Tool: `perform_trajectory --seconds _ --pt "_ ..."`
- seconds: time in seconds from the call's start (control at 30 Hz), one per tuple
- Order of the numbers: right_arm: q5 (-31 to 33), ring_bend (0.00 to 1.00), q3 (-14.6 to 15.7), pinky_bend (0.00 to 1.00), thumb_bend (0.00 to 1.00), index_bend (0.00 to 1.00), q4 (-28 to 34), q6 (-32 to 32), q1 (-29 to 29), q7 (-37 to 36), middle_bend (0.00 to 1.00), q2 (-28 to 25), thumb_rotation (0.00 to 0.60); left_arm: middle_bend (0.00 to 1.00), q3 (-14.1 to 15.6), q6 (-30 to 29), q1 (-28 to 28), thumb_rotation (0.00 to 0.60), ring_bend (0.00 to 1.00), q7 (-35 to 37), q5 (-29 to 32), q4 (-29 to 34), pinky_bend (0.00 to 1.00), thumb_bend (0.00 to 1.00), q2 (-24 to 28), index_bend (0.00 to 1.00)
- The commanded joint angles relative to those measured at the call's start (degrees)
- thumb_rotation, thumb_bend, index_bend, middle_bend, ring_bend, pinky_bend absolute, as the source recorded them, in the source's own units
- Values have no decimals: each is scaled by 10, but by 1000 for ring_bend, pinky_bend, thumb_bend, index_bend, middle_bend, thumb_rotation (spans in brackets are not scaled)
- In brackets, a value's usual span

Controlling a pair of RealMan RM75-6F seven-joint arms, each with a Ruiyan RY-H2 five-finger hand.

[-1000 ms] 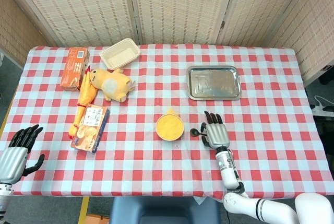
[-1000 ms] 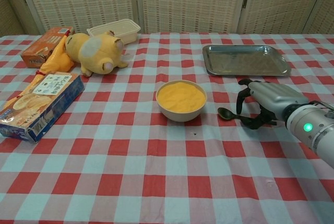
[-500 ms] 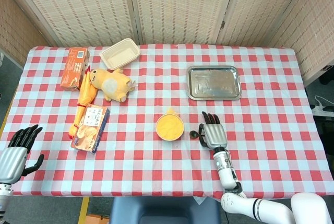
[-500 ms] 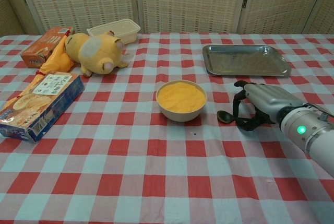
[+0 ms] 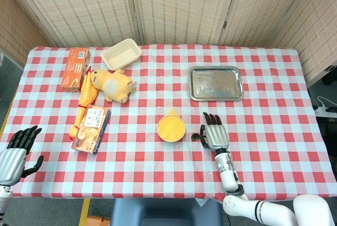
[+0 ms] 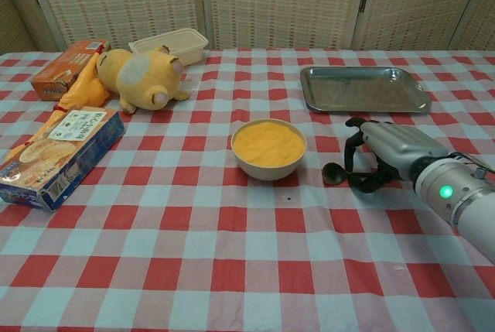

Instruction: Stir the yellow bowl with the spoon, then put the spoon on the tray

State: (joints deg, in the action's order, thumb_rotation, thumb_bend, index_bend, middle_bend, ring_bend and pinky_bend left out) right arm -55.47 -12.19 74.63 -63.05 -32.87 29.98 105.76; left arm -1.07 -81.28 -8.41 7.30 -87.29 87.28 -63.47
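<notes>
Spoon [image 6: 335,172] is lying on the tablecloth [image 6: 232,270] just right of the yellow bowl [image 6: 268,148], and we're curling our right hand [image 6: 379,154] over its handle, though we can't tell if the fingers are gripping it. Left hand [image 5: 18,149] is sitting open at the near left edge, fingers spread, holding nothing. Further back, the tray [image 6: 363,88] is sitting well apart from the bowl.

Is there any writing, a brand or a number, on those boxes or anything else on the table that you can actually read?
Orange box: print there, too blurred to read.
Blue snack box: a label with writing, too small to read.
Tray, yellow bowl, plush toy: no writing visible.
</notes>
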Motion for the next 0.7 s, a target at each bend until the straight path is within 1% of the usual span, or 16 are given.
perform_trajectory --seconds 0.03,0.2,0.33,0.4,0.5,0.6,0.7 --pt "-8 0 0 0 354 632 12 -11 3 -2 43 -7 600 0 0 -1 0 600 0 0 0 1 38 444 1 0" --pt "-23 0 -8 0 354 640 46 -36 7 2 48 -27 600 0 0 -3 1 600 0 2 -1 2 39 443 2 0" --pt "-32 0 -27 0 354 642 73 -58 1 11 53 -38 600 0 1 -3 1 600 0 6 -4 1 41 443 2 0" --pt "-29 0 -38 0 354 642 78 -59 -8 23 55 -39 600 0 1 -3 0 600 0 7 -5 1 41 444 2 0" --pt "-15 0 -59 0 354 640 83 -51 -32 48 55 -32 600 0 2 -1 -1 600 0 9 -6 1 42 443 3 0" --pt "-2 0 -79 0 354 633 75 -44 -62 76 55 -14 600 0 1 -1 -2 600 0 12 -6 1 43 443 3 0" --pt "9 0 -90 0 354 632 64 -37 -86 93 56 4 600 0 2 0 -2 600 0 13 -7 0 43 443 3 0"
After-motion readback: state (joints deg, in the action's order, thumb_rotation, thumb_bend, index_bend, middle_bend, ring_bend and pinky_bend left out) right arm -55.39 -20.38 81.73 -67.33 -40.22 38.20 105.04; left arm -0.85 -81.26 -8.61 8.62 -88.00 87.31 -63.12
